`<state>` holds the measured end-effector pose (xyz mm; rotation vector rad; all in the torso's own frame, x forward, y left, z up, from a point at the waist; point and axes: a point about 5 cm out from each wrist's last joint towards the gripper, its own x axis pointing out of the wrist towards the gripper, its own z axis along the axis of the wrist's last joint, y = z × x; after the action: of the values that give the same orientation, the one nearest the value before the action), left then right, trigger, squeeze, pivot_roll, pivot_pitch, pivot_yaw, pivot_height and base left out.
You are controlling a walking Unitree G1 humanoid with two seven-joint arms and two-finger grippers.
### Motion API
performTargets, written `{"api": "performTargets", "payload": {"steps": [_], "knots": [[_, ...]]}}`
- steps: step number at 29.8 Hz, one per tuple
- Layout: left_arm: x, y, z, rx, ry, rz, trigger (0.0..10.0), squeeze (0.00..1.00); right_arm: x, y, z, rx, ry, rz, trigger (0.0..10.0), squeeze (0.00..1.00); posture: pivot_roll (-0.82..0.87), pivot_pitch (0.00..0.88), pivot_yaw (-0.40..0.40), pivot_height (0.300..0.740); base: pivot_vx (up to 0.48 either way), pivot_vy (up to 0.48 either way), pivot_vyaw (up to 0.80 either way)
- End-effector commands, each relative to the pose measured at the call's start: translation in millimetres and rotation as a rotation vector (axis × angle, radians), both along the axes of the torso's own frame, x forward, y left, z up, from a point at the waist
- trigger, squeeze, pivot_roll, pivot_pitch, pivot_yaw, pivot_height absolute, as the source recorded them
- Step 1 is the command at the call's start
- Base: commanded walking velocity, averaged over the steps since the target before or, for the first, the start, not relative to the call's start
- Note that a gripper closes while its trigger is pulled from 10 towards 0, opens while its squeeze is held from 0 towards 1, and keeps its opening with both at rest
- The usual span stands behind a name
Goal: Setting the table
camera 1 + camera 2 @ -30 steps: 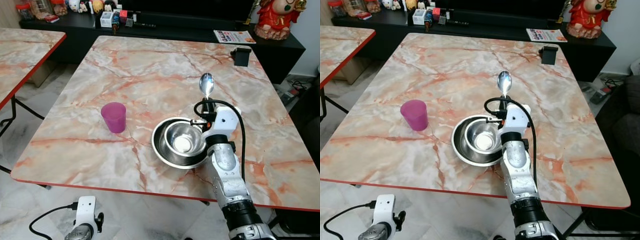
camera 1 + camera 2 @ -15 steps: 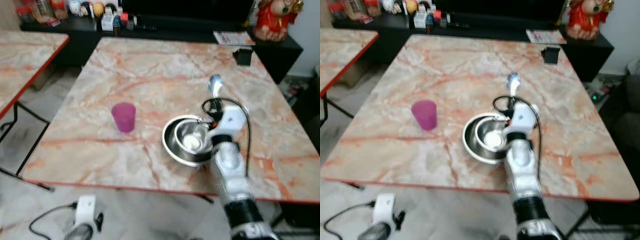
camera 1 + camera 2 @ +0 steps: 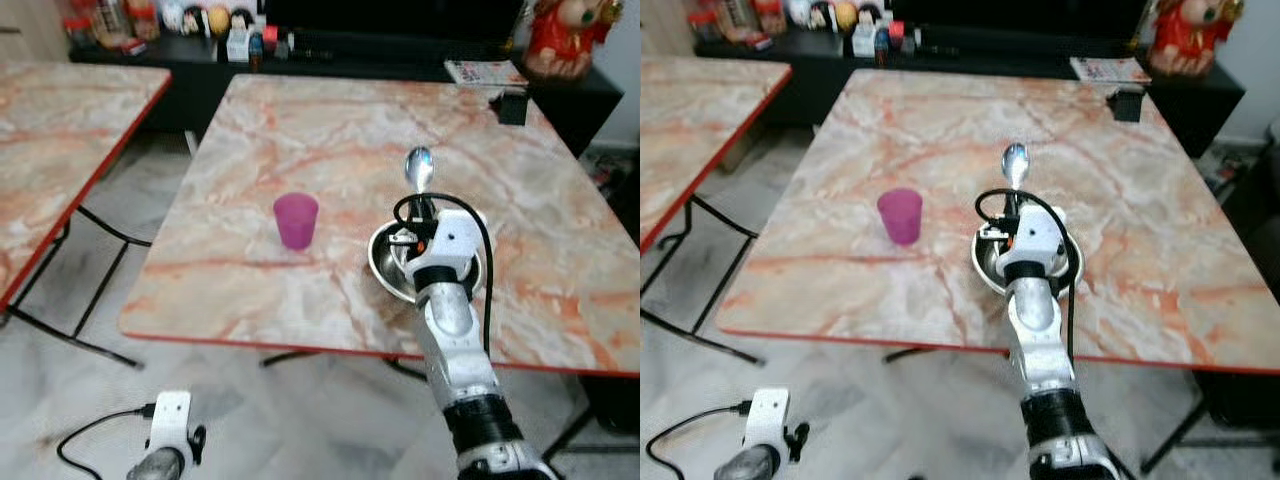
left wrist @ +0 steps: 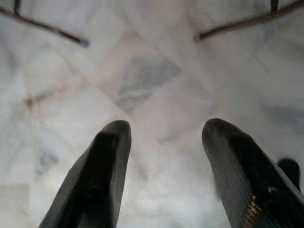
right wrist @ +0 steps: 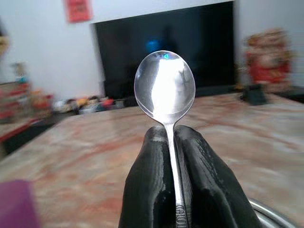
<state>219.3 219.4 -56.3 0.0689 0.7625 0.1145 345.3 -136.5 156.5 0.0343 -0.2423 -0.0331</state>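
My right gripper (image 3: 421,207) is shut on the handle of a metal spoon (image 3: 418,169), whose bowl stands up above the table. In the right wrist view the spoon (image 5: 165,90) rises from between the two black fingers (image 5: 147,190). The gripper hangs over the far rim of the nested steel bowls (image 3: 387,268) on the marble table (image 3: 330,140). A purple cup (image 3: 296,220) stands upright to the left of the bowls. My left gripper (image 4: 164,166) hangs open over the pale floor, nothing between its fingers.
A second marble table (image 3: 60,130) stands to the left. A dark low cabinet (image 3: 330,50) with small items and a red figurine (image 3: 560,35) runs along the far side. A black box (image 3: 512,106) sits at the table's far right corner.
The camera has pulled back and shifted, so the table looks smaller and more floor shows. My right gripper still holds the spoon over the bowls.
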Motion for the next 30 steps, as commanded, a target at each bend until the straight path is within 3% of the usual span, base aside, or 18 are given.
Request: {"api": "performTargets", "payload": {"steps": [1,16,30], "knots": [[-3.2,0.5,-2.0,0.014,0.016,-0.007,10.0,0.00,-0.8,0.9,-3.0,0.008,0.005,0.000,10.0,0.00,-0.01,0.096,0.008,0.740,0.247,-0.300,0.00],[-4.4,-1.1,-3.0,0.014,0.016,-0.004,10.0,0.00,-0.9,4.5,-1.5,0.002,-0.009,0.019,10.0,0.00,0.00,0.091,0.001,0.740,0.252,-0.324,0.00],[-5.8,0.1,-3.6,-0.009,0.014,0.023,10.0,0.00,-0.9,4.6,-3.3,-0.003,0.001,0.016,10.0,0.00,0.00,0.117,0.000,0.740,0.000,0.000,0.00]]}}
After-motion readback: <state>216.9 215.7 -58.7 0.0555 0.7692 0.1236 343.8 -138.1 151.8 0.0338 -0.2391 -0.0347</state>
